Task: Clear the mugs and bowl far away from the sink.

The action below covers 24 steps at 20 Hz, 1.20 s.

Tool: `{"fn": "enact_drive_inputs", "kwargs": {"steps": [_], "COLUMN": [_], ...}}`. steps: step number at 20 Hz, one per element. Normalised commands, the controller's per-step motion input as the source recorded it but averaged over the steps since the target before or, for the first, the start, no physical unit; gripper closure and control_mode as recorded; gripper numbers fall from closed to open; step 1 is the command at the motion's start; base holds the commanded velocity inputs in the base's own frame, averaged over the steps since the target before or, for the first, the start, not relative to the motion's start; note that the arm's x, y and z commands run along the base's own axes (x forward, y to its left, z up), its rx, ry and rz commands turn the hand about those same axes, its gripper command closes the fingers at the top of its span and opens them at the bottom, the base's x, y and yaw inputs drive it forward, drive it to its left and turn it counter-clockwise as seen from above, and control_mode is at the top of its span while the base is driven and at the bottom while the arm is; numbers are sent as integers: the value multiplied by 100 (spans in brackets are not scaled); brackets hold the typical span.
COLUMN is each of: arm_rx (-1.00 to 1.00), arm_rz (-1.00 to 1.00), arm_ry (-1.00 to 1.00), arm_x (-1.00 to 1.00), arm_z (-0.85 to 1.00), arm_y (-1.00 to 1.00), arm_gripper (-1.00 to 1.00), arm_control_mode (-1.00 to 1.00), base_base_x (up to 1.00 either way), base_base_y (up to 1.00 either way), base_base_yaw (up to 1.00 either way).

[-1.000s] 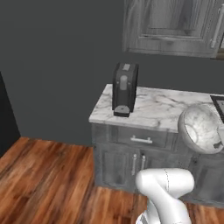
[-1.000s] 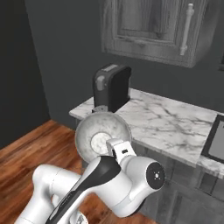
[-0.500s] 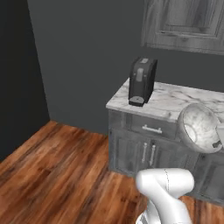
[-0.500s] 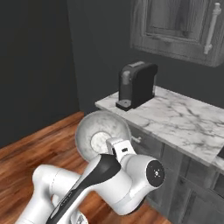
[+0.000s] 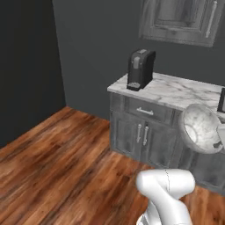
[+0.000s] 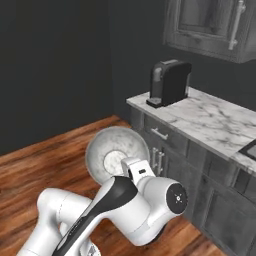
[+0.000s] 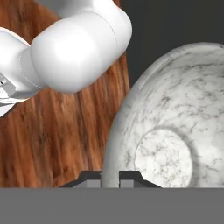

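The speckled white-grey bowl [image 7: 175, 131] hangs tilted on its side above the wooden floor, its rim pinched between my gripper [image 7: 110, 178] fingers, which are shut on it. From the right base the bowl [image 6: 117, 154] shows in front of the hand [image 6: 136, 171]; from the left base the bowl [image 5: 202, 128] hangs before the cabinet fronts. A dark corner of the sink [image 6: 248, 148] shows at the counter's right end. The mugs are out of view.
A black coffee machine [image 5: 140, 69] [image 6: 170, 82] stands at the left end of the marble counter [image 5: 176, 90] [image 6: 215, 120]. Grey base cabinets [image 5: 140, 132] lie below, wall cabinets [image 6: 215, 25] above. Open wooden floor [image 5: 57, 167] spreads to the left.
The whole scene has shifted: the base has driven, so the counter and coffee machine now sit further right and further off. The bowl stays held in the gripper.
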Motion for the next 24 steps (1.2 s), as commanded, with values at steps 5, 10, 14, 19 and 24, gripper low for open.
{"fn": "enact_drive_inputs", "kwargs": {"steps": [5, 10, 14, 19, 24], "arm_rx": [0, 0, 0, 0, 0], "arm_rz": [0, 0, 0, 0, 0], "arm_ry": [0, 0, 0, 0, 0], "arm_x": [0, 0, 0, 0, 0], "arm_z": [0, 0, 0, 0, 0], "arm_y": [0, 0, 0, 0, 0], "arm_gripper": [100, 100, 100, 100, 100], "arm_control_mode": [100, 100, 100, 100, 100], "base_base_x": [-91, -49, -28, -30, -38], "base_base_y": [-52, -61, -52, -40, -15], "base_base_yaw": [29, 34, 41, 42, 46]}}
